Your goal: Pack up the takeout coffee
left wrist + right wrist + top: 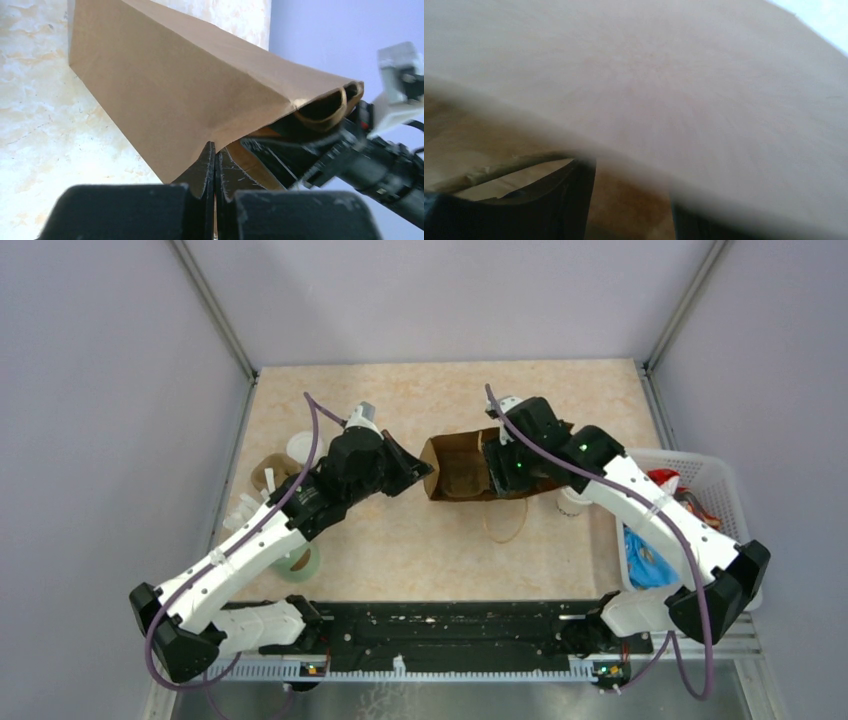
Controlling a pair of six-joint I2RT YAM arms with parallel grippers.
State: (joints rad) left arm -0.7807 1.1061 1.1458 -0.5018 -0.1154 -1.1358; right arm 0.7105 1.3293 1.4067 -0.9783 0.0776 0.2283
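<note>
Midway at best, by the look of it. Holds the bag [455,480] open at mid-bench [420,550] with the left gripper [215,156], fingers pressed together on the paper of the left rim. Reaches into the mouth from the right with the right gripper [631,212]; fingers spread, only blurred brown paper between them, nothing in the grasp.

Coffee [574,502] not in the bag, as far as can be told: on the bench just right of the bag, close against its wall, partly hidden under the right arm. Too small there to make out the lid clearly.

Done, judging by this: bag opened and held ready. Left to do: draw the right gripper out, take the coffee upright by its side, lower it through the mouth to the bag floor, then let go of it and of the rim. Bag interior partly hidden by the right gripper, so cannot rule out something already inside.
</note>
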